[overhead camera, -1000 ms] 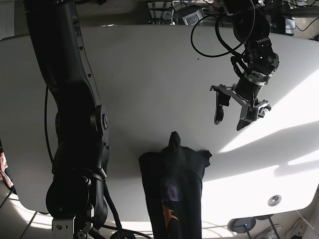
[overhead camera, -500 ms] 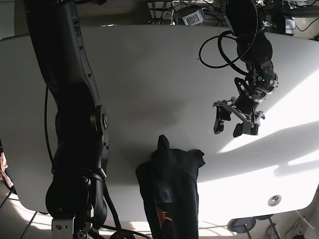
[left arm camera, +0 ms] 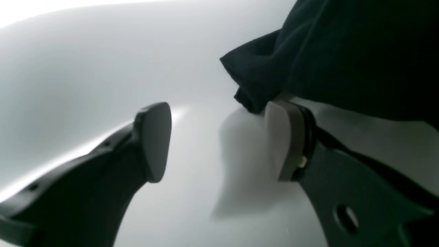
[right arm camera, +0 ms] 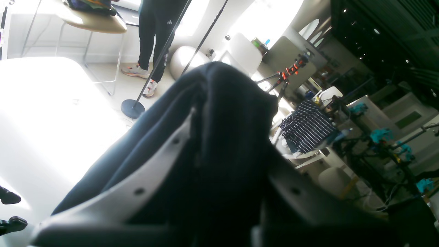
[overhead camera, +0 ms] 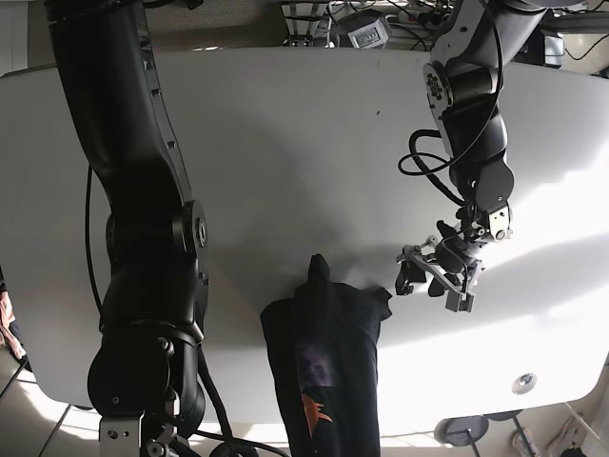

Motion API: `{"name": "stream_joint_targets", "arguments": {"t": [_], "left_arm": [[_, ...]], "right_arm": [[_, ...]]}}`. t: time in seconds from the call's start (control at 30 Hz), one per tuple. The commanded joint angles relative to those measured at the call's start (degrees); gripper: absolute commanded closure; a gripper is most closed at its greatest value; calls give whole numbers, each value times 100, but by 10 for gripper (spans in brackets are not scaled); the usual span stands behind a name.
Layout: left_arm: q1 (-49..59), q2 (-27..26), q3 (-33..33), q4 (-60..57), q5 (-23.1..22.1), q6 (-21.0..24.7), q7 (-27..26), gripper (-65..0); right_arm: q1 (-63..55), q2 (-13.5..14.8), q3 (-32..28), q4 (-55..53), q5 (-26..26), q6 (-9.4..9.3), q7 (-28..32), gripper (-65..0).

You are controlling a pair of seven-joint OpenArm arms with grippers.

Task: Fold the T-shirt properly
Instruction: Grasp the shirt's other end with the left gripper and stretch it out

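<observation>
Fingers of my right gripper [right arm camera: 205, 144] are clamped on the dark T-shirt [overhead camera: 328, 367], which rises to a peak at them and drapes down over the white desk [overhead camera: 285, 152]. Beside that cloth's corner, my left gripper [overhead camera: 433, 276] hangs low, fingers [left arm camera: 154, 140] spread apart, holding nothing.

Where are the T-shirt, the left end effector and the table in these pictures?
T-shirt [overhead camera: 328, 362]: base view, middle of the dark bunched cloth.
Left end effector [overhead camera: 431, 282]: base view, midway between its open fingertips, beside the shirt's corner.
Table [overhead camera: 285, 143]: base view, bare white top.
</observation>
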Motion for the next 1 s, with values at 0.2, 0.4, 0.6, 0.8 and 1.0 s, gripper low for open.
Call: {"name": "stream_joint_targets", "arguments": {"t": [0.2,0.4,0.6,0.8,1.0], "left_arm": [[-635,-28,1058,-963,-121,-38,-846,-392],[-758,-28,1093,-1684,-103,103,-1409,-393],[-1118,-28,1102,-2475,-103,806,-1892,-394],[-1268,-2,1832,-2739,-112,806,-2015,-392],[-1268,-2,2078,-2739,-112,806,-2015,-68]], "right_arm": [[188,-8,28,81,86,-53,204,-19],[188,0,45,90,86,-53,213,-19],[48,0,45,90,86,-53,222,-19],[21,-8,54,81,86,-53,380,-19],[30,-8,54,72,86,-53,415,-19]]}}
